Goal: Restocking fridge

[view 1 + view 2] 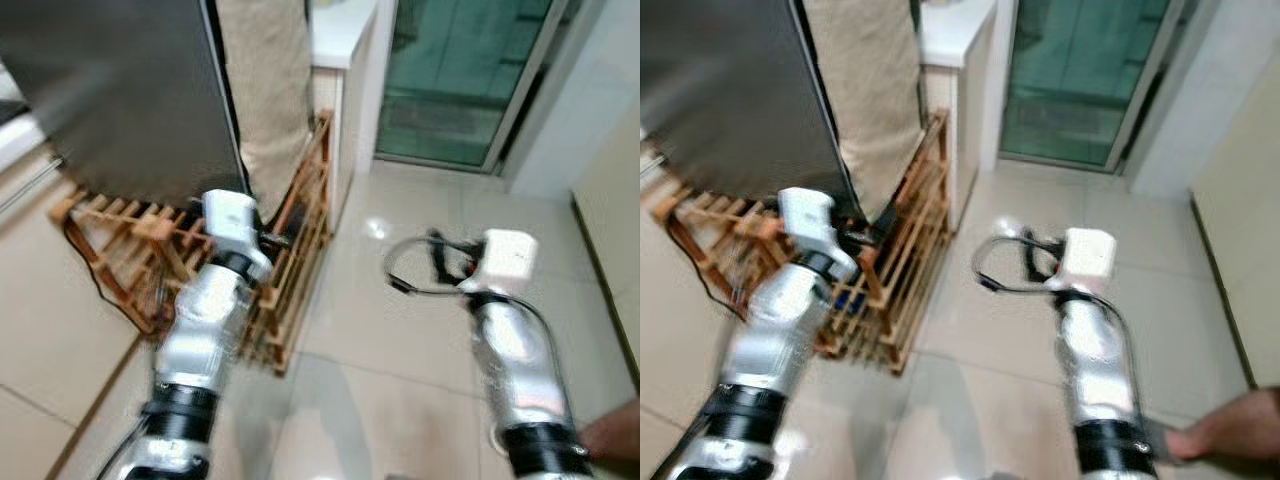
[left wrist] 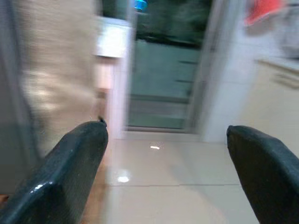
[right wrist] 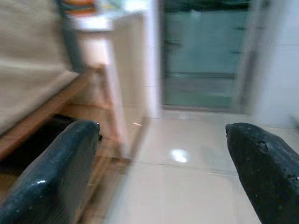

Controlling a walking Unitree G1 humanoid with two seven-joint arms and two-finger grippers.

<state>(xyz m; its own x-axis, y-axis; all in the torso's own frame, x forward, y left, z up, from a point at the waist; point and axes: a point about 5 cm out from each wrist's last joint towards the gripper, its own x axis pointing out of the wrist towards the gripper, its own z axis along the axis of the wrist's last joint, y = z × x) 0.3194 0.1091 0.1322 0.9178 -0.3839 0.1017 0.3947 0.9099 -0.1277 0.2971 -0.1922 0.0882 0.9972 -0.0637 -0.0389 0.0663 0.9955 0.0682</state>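
Observation:
The pictures are blurred. A dark grey fridge [image 1: 120, 90] stands at the upper left on a low wooden slatted stand [image 1: 290, 270]. My left arm [image 1: 205, 320] reaches forward over the stand's right end, close to the fridge's lower corner. In the left wrist view my left gripper [image 2: 166, 135] is open with nothing between its fingers [image 2: 70, 172]. My right arm [image 1: 510, 340] is held out over the tiled floor, right of the stand. In the right wrist view my right gripper [image 3: 162, 133] is open and holds nothing.
A beige cloth-covered block [image 1: 265, 90] stands right of the fridge, with a white counter [image 1: 340, 30] behind it. A glass sliding door [image 1: 460, 70] lies ahead. A pale cabinet [image 1: 610, 220] lines the right side. A person's hand [image 1: 612, 435] shows at the bottom right.

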